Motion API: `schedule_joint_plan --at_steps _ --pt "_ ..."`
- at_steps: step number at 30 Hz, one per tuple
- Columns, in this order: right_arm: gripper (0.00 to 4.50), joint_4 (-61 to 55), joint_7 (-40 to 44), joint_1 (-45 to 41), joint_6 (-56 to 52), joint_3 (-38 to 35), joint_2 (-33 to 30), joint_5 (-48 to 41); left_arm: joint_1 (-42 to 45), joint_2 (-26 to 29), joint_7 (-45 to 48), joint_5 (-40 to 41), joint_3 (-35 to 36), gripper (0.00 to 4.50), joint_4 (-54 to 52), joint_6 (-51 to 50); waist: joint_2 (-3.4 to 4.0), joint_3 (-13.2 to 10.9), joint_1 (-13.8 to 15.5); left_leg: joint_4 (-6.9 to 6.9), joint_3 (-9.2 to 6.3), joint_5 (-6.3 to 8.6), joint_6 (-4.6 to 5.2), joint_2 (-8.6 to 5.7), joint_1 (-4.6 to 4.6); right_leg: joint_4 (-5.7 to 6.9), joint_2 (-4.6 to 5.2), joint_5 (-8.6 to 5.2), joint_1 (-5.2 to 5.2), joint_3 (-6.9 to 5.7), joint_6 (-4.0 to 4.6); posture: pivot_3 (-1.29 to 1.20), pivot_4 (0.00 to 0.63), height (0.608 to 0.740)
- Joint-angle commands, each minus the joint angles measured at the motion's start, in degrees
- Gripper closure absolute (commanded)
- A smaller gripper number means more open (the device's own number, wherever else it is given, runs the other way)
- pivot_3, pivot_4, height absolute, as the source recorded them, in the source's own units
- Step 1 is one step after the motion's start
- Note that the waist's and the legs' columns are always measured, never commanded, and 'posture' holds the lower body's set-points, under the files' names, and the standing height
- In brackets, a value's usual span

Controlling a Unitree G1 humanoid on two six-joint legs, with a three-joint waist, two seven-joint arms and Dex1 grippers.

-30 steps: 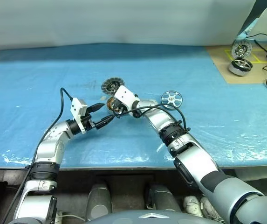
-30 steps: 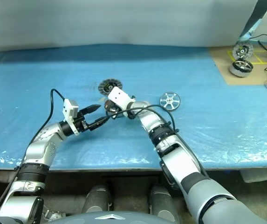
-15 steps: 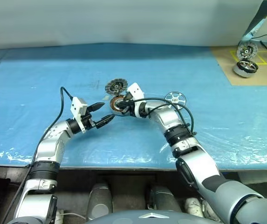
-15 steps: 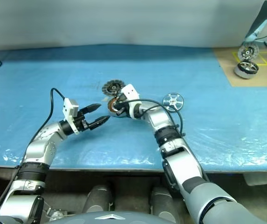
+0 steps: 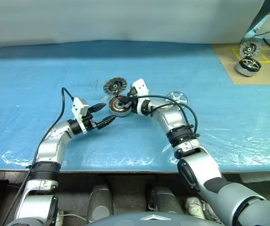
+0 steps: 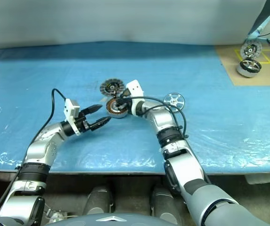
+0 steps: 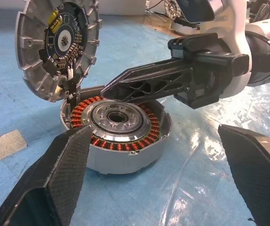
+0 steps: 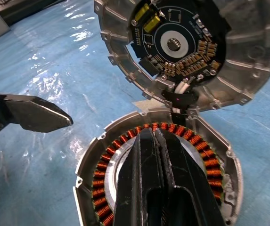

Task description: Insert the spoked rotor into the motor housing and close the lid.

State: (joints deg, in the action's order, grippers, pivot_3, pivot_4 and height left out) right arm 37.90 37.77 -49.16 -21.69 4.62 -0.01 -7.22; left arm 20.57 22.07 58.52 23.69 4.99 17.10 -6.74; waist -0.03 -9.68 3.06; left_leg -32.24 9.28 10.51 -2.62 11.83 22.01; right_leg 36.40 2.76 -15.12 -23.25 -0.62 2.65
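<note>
The motor housing [image 5: 119,107] sits open on the blue sheet, its copper windings and metal hub [image 7: 118,117] showing. The lid [image 5: 115,85] stands upright behind it, joined at the rim, with its circuit-board face [image 8: 177,42] turned towards me. My right gripper [image 5: 121,100] is shut, and its fingers [image 7: 158,77] lie level just over the housing's top, pointing at the hinge. Whether they touch the housing I cannot tell. My left gripper [image 5: 108,113] is open just left of the housing with nothing between its fingers. The spoked rotor [image 5: 176,98] lies flat to the right, behind my right forearm.
A second motor [image 5: 245,67] with an upright lid [image 5: 249,48] stands on a brown board at the far right, among black cables. A black cable loops over my right forearm. The crinkled blue sheet [image 5: 40,75] covers the table up to its front edge.
My right wrist has rolled and drawn up and to the right, so the housing's windings show more. The left gripper has stayed put, open.
</note>
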Motion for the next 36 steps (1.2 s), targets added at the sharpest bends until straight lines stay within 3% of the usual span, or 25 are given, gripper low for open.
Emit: schedule_joint_plan --at_steps 1,8,11,14,23,36 --pt "4.48 -5.1 1.1 -1.6 1.1 -1.6 -1.2 -2.2 0.3 0.3 0.3 0.9 0.7 0.00 -1.6 0.7 -0.02 0.0 0.0 0.00 0.00 0.00 0.00 0.00 0.01 0.00 0.00 0.00 0.00 0.00 0.00 0.00 0.150 0.740" --pt "4.48 -19.1 0.7 5.8 1.2 5.6 -11.5 6.0 0.1 -0.3 0.5 2.8 0.5 0.00 -4.9 -1.7 -0.18 -0.1 0.9 0.00 -0.02 -0.01 0.00 -0.02 0.03 -0.03 -0.02 0.01 0.01 -0.02 -0.02 0.00 0.150 0.740" --pt "4.32 -22.4 -1.3 7.5 -1.5 3.8 -16.4 7.4 -0.1 -0.4 1.2 4.4 -0.4 0.00 -7.9 -4.0 -0.21 -0.2 1.0 -0.02 -0.03 0.00 -0.01 -0.05 0.01 -0.02 -0.02 0.02 0.04 -0.01 -0.03 0.00 0.150 0.740" --pt "3.59 -25.5 -0.6 8.1 -3.7 1.7 -21.8 7.2 -0.5 -0.8 1.9 6.1 -1.5 0.00 -11.2 -6.9 -0.24 -0.2 1.0 -0.08 -0.04 0.00 0.00 -0.10 0.01 -0.01 -0.01 0.06 0.05 0.05 -0.11 0.00 0.150 0.740" --pt "0.52 -31.2 6.5 11.0 -6.3 0.9 -34.2 6.4 -0.6 -1.7 3.9 6.5 -3.6 0.00 -11.0 -7.8 -0.26 -0.2 0.8 -0.08 -0.03 0.00 0.00 -0.08 -0.24 -0.02 -0.10 0.07 0.23 0.16 -0.12 0.00 0.150 0.740" --pt "0.52 -24.3 13.1 8.8 5.8 8.2 -41.9 14.3 0.2 -2.5 4.4 5.3 -4.3 0.00 -7.7 -5.0 -0.26 -0.2 0.9 -0.23 -0.02 0.00 0.03 -0.07 -0.22 0.12 -0.08 0.06 0.24 0.17 -0.11 0.00 0.150 0.740"
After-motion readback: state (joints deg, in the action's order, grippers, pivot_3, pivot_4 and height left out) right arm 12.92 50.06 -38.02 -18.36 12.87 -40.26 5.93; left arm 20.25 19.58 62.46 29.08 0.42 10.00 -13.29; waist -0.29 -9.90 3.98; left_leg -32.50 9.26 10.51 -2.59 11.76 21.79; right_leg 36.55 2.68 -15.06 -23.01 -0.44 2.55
